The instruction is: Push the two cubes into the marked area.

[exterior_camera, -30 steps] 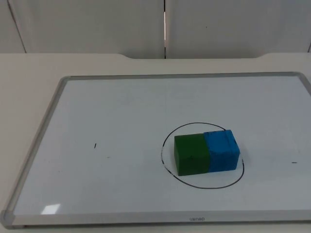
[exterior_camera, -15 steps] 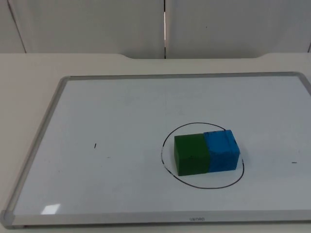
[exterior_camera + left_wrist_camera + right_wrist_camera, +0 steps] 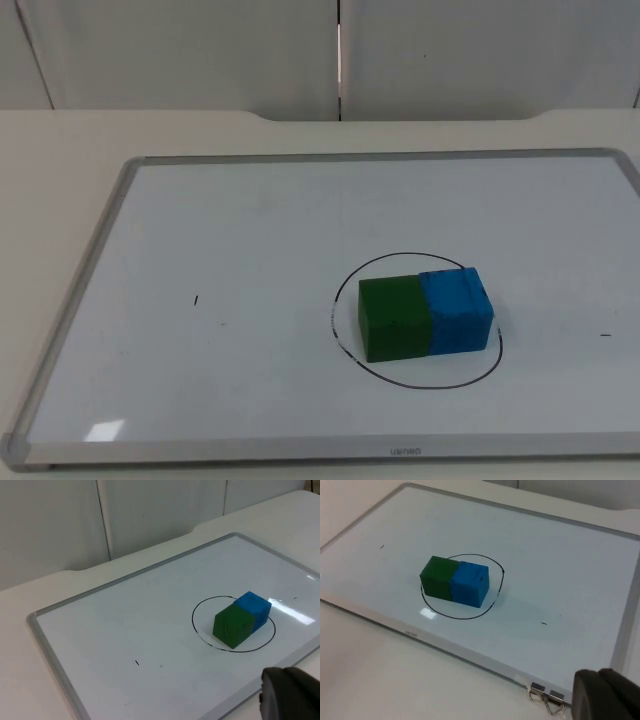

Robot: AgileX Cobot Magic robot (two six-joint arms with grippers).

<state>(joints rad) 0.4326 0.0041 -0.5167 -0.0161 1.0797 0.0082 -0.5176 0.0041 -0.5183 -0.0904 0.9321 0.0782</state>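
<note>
1. A white rectangular whiteboard with a grey metal frame (image 3: 70, 300) lies flat on the pale table top; a short black pen tick (image 3: 196, 299) marks its left part.
2. A hand-drawn black oval outline (image 3: 345, 290) sits right of the board's middle; inside it the green cube (image 3: 394, 318) stands at the left, touching the blue cube (image 3: 456, 310) at its right.
3. Two small metal binder clips (image 3: 546, 697) sit at a board corner.
4. Left gripper (image 3: 290, 696) and right gripper (image 3: 605, 695) hang off the board, well apart from the cubes; both claws are closed.
</note>
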